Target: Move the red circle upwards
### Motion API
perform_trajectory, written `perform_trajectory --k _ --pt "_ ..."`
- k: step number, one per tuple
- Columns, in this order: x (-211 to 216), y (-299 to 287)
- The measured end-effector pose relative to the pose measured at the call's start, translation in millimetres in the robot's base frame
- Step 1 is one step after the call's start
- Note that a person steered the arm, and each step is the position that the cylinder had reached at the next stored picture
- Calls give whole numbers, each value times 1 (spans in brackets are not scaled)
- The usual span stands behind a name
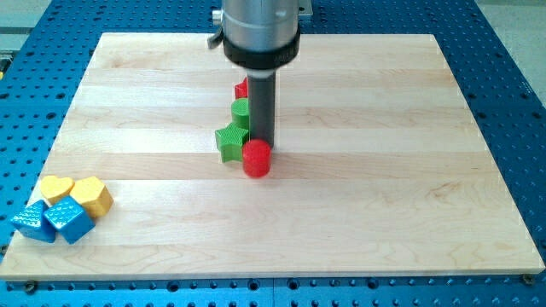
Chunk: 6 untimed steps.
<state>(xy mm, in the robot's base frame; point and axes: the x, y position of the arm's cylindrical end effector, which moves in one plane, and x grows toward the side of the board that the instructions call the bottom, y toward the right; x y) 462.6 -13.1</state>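
Blocks crowd mid-board: red circle (256, 159) sits nearest, touching my tip (262, 141), which stands just behind it on the far side. Pushing it farther away means coming round to its near side first. Green star (229, 141) lies just left, with another green block (241, 111) and a red block (241, 88) beyond.

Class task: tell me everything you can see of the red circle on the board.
The red circle is a short, upright cylinder, plastic-looking, with a flat round top. It stands near the middle of the wooden board. The green star sits at its upper left, seemingly touching it. My tip meets the circle's top edge from behind; whether they touch cannot be told.
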Motion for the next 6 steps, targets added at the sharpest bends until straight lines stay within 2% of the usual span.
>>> perform_trajectory --k 1,2,3,4,5,6 --pt "46 0" --pt "64 4" --pt "66 41" --pt "142 44" --pt "156 -8" --pt "156 -12"
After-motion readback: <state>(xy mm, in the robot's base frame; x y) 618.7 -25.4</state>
